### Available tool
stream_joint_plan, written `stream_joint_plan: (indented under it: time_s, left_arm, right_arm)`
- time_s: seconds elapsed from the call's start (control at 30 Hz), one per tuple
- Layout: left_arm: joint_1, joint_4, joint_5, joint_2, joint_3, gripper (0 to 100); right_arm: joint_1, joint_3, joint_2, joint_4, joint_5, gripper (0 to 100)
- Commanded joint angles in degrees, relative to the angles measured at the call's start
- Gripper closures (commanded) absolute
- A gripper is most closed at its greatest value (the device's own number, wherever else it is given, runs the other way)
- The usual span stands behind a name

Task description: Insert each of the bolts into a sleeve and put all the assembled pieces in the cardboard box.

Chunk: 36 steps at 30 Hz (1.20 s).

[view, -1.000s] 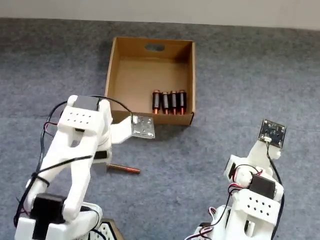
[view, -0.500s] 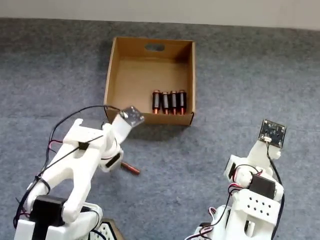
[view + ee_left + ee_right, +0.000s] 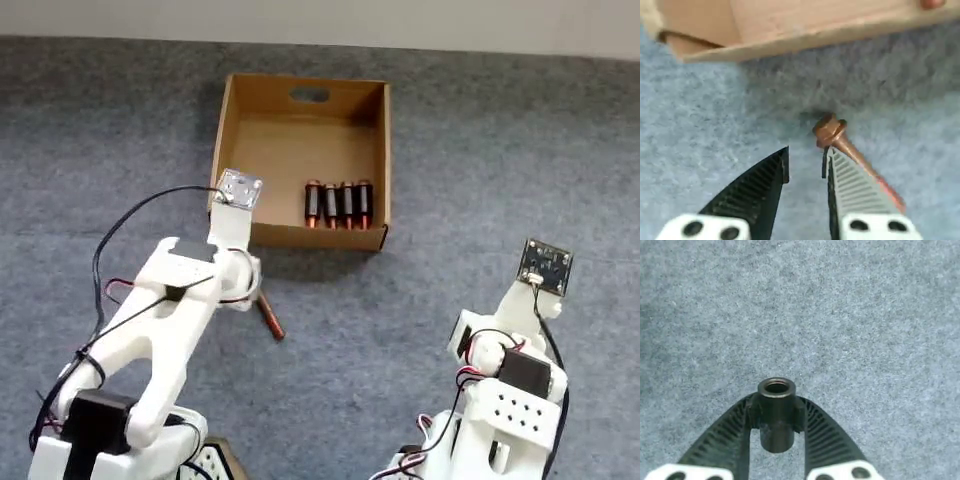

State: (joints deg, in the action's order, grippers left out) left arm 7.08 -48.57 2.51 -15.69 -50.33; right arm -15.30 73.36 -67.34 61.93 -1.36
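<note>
Left pincer [image 3: 805, 160] is low over the grey counter [image 3: 450, 150], just in front of the cardboard box [image 3: 228, 130]. Its jaws are parted by a narrow gap with nothing between them. The bolt [image 3: 832, 131] lies flat on the counter. Its head is just past the tip of the light finger [image 3: 852, 192] and its shaft runs along that finger's outer side, outside the gap. From above, the bolt sticks out from under the left arm, close to the box's front wall and not touching it.

Right pincer [image 3: 776, 407] is clamped on a dark sleeve [image 3: 776, 427], held upright with the bore facing the wrist camera. It sits above bare counter, well apart from the box.

Four assembled pieces [image 3: 338, 205] lie side by side in the box against the front wall, towards the right arm's side.
</note>
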Motion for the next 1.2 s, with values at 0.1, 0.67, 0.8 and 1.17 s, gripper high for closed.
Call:
stream_joint_plan:
  time_s: [0.1, 0.67, 0.8, 1.17]
  left_arm:
    - [7.43, 0.88, 16.09, -2.24, 0.31, 86]
    - [8.66, 8.26, 18.64, -1.63, -0.04, 86]
    - [12.18, 8.44, 18.64, -1.63, -1.36, 86]
    - [10.24, 8.18, 19.52, -1.63, -1.63, 86]
  right_arm:
    - [-0.66, -0.22, -0.84, -0.92, 0.53, 99.3]
    - [-0.66, -0.22, -0.84, -0.92, 0.44, 99.3]
    - [-0.66, -0.22, -0.84, -0.92, 0.44, 99.3]
    - [-0.75, -0.13, -0.84, -0.92, 0.44, 99.3]
